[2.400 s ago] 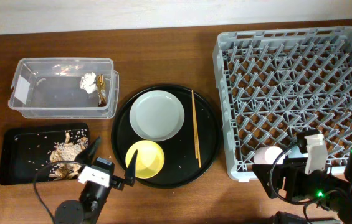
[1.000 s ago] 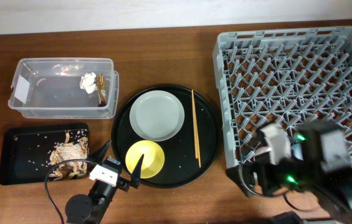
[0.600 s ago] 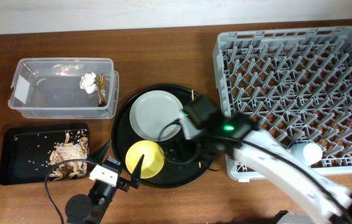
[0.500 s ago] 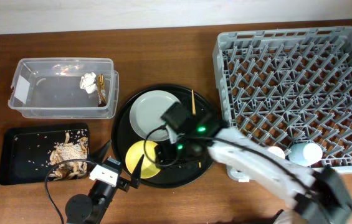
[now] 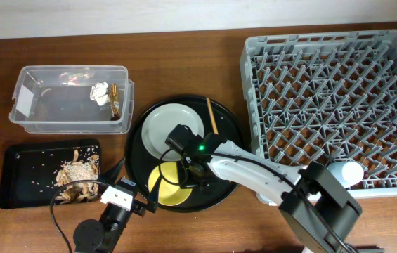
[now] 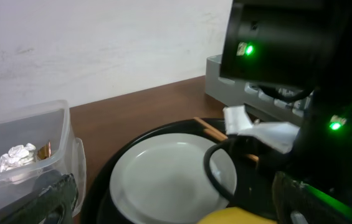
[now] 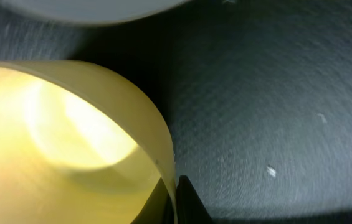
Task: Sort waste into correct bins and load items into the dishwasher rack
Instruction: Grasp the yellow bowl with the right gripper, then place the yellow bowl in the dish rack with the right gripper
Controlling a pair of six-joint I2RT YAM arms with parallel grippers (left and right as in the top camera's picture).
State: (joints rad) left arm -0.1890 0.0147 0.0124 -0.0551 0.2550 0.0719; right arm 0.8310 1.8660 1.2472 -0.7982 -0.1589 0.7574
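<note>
My right gripper (image 5: 187,171) reaches over the round black tray and is shut on the right rim of the small yellow bowl (image 5: 161,187). The right wrist view shows that rim (image 7: 163,155) pinched between my gripper (image 7: 174,202) fingers. The pale grey plate (image 5: 168,130) lies just behind the bowl, with the chopsticks (image 5: 211,115) to its right. My left gripper (image 5: 129,180) stands open at the tray's near left, nothing in it. The left wrist view looks over the plate (image 6: 163,180). The dishwasher rack (image 5: 332,98) holds a pale blue cup (image 5: 344,172) at the middle of its near edge.
A clear tub (image 5: 72,100) at back left holds a white tissue (image 5: 100,91) and a brown wrapper strip (image 5: 114,102). A shallow black tray (image 5: 22,176) in front of it carries food scraps (image 5: 75,174). The round black tray (image 5: 232,130) sits mid-table.
My right arm has swung left from the rack to the round tray and shut on the yellow bowl's rim. The chopsticks have shifted slightly. The left arm has lowered a little.
</note>
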